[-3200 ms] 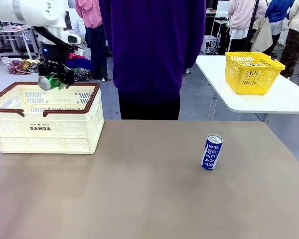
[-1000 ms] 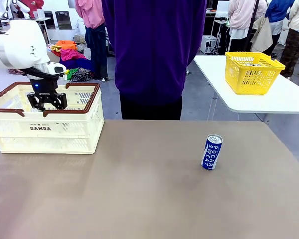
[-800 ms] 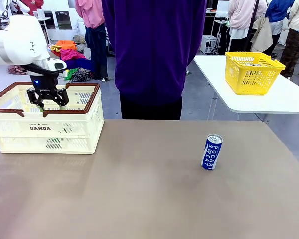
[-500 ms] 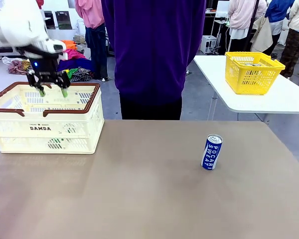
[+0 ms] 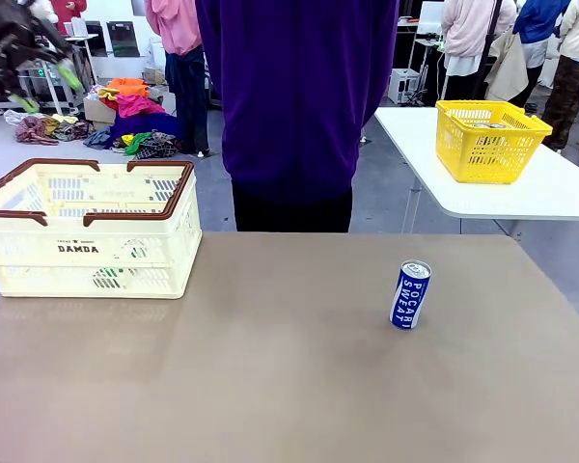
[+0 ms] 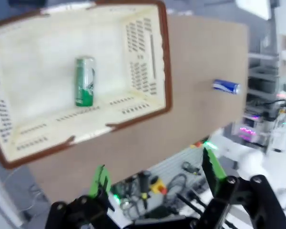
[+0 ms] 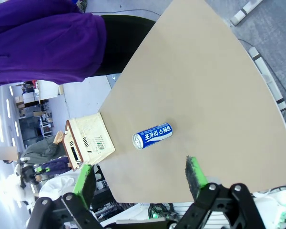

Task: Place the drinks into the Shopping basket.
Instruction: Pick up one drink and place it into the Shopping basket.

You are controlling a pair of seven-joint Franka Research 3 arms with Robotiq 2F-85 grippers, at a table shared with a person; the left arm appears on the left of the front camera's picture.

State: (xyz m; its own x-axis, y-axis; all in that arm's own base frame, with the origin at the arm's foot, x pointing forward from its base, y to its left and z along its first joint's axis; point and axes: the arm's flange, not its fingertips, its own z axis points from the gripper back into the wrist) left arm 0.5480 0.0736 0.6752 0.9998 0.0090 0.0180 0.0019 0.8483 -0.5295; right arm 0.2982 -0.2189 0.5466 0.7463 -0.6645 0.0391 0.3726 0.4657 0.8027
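Pads (image 6: 101,177) of left end effector (image 6: 155,167) spread wide, empty, clear of green can (image 6: 84,81).

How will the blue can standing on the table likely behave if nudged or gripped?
The blue can is tall and slim on a narrow base, so a high nudge would probably tip it. Round, it would then likely roll on the smooth table. Its silver top suggests thin metal, which may dent under a hard squeeze.
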